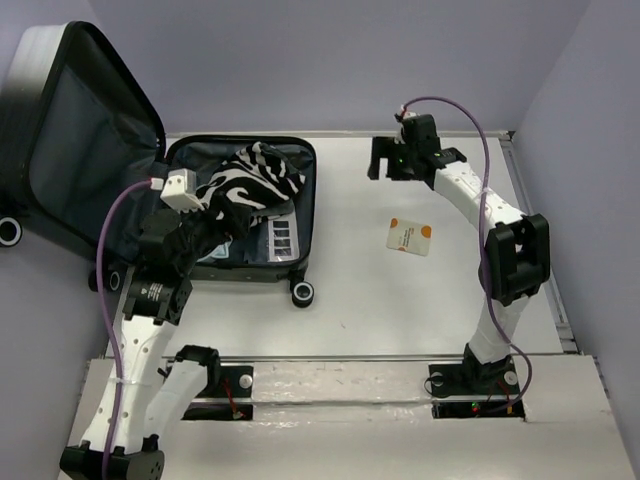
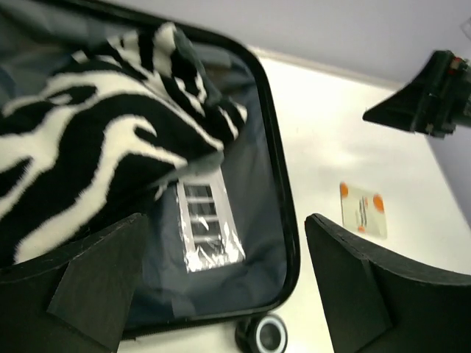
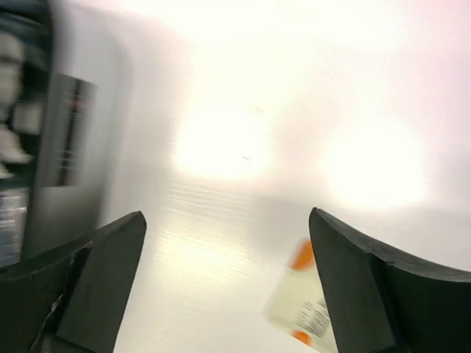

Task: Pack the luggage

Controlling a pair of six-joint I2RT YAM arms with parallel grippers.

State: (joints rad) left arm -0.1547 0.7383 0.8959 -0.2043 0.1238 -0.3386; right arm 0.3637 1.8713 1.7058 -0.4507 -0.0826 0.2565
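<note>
The luggage (image 1: 300,205) lies open at the left of the table, its lid (image 1: 60,130) leaning back against the wall. A zebra-print cloth (image 1: 255,175) is heaped in its dark grey lining, and a clear packet with dark strips (image 1: 283,240) lies beside it. My left gripper (image 1: 228,222) hovers open over the luggage's near part, holding nothing. In the left wrist view the cloth (image 2: 88,147), the clear packet (image 2: 206,220) and the luggage rim (image 2: 278,184) show beyond my left gripper (image 2: 224,228). My right gripper (image 1: 385,160) hangs open and empty over bare table at the back.
A white packet with orange corners (image 1: 410,236) lies on the table right of the luggage, also in the left wrist view (image 2: 362,209) and, blurred, below my right gripper (image 3: 227,220) as the packet (image 3: 305,309). A luggage wheel (image 1: 302,293) sticks out at the near corner. Lilac walls close in on three sides.
</note>
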